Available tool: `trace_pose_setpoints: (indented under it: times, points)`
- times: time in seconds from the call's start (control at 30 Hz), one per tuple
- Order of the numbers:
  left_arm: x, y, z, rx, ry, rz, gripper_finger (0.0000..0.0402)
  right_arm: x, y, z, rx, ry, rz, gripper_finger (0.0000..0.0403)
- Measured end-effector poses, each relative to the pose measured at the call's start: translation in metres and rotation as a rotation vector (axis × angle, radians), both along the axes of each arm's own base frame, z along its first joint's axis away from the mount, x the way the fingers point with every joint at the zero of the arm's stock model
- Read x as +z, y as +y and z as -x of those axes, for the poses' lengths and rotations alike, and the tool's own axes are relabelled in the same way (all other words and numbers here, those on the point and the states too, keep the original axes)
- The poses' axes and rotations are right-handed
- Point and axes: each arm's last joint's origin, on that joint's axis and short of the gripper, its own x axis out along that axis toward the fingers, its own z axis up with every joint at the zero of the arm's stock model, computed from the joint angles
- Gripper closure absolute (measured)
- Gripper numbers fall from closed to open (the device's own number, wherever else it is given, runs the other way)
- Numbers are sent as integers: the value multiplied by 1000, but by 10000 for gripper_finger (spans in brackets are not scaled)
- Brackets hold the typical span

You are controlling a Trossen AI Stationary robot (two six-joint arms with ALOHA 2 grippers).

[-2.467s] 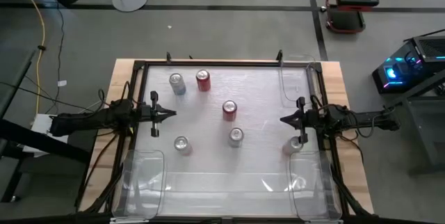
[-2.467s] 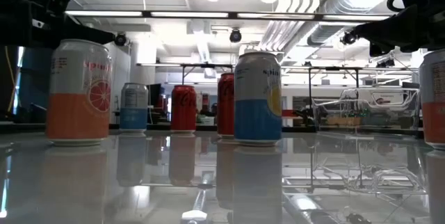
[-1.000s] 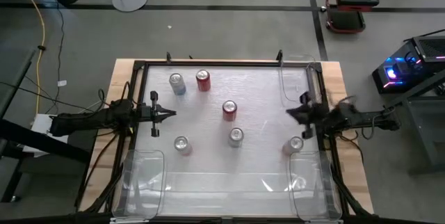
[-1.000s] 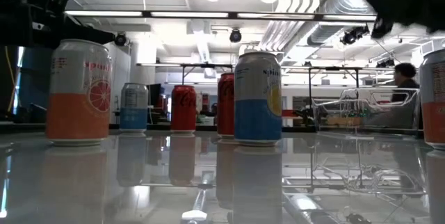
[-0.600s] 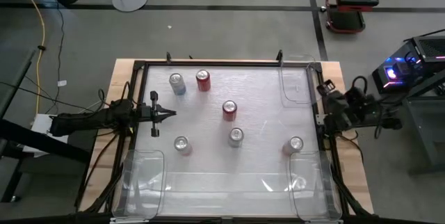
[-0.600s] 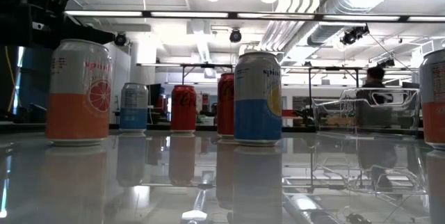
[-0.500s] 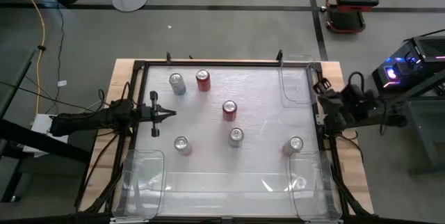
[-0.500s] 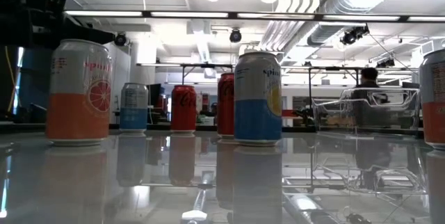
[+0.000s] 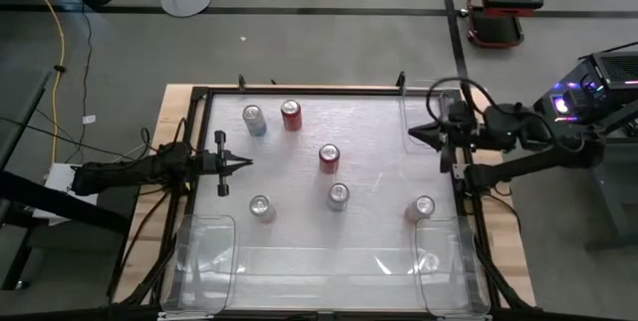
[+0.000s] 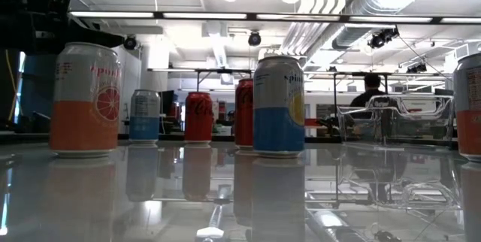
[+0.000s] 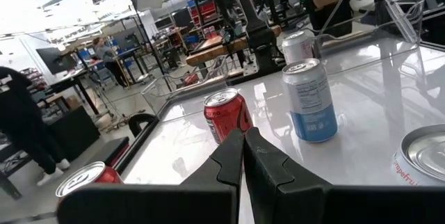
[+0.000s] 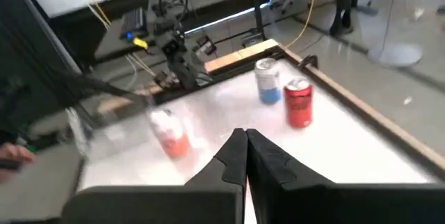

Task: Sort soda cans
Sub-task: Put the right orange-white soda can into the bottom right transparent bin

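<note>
1. High view: six soda cans stood on the table (image 9: 379, 122). A silver-blue can (image 9: 254, 119) and a red can (image 9: 291, 115) sat side by side at 11 o'clock, a second red can (image 9: 329, 157) near the centre, and three silver-topped cans at 7 (image 9: 260, 207), 6 (image 9: 339, 195) and 4 o'clock (image 9: 424, 206). The left gripper (image 9: 245, 162) hung at 9 o'clock, the right gripper (image 9: 417, 134) at 2 o'clock over a clear bin (image 9: 411, 112); both held nothing.
2. Low view: an orange-banded can (image 10: 84, 99) and a blue-banded can (image 10: 279, 107) stood nearest, well apart.
3. Left wrist view: the fingers (image 11: 229, 156) were pressed together, pointing at a red can (image 11: 227, 115).
4. Right wrist view: the fingers (image 12: 233, 156) were likewise pressed together, empty.
</note>
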Motion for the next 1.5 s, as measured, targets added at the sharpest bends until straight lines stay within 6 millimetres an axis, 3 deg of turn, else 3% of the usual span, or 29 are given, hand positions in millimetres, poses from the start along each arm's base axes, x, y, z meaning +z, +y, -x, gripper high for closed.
trace_pose_setpoints:
  times: [0.2, 0.33, 0.57, 0.7, 0.9, 1.0, 1.13, 1.33, 1.5]
  points:
    - [0, 0, 0, 0, 0, 0, 397, 22, 2, -21, -17, -122, -76, 403]
    - [0, 0, 0, 1, -1, 0, 397, 25, 5, -34, -3, -101, -102, 403]
    - [1, 0, 0, 14, -8, 0, 397, 21, 17, -40, 46, 256, -230, 403]
    - [1, 0, 0, 15, -10, 11, 397, 5, 28, -53, 20, 500, -200, 403]
    - [1, 0, 0, 16, -25, 135, 397, -30, 46, -68, -81, 825, -352, 392]
    - [1, 0, 0, 16, -31, 182, 397, -42, 52, -71, -129, 964, -401, 356]
    - [1, 0, 0, 16, -34, 208, 397, -51, 56, -72, -206, 1079, -423, 271]
    - [1, 0, 0, 16, -33, 209, 397, -61, 65, -81, -255, 1143, -545, 123]
    - [0, 0, 0, 15, -28, 210, 397, -76, 74, -83, -354, 1205, -565, 50]
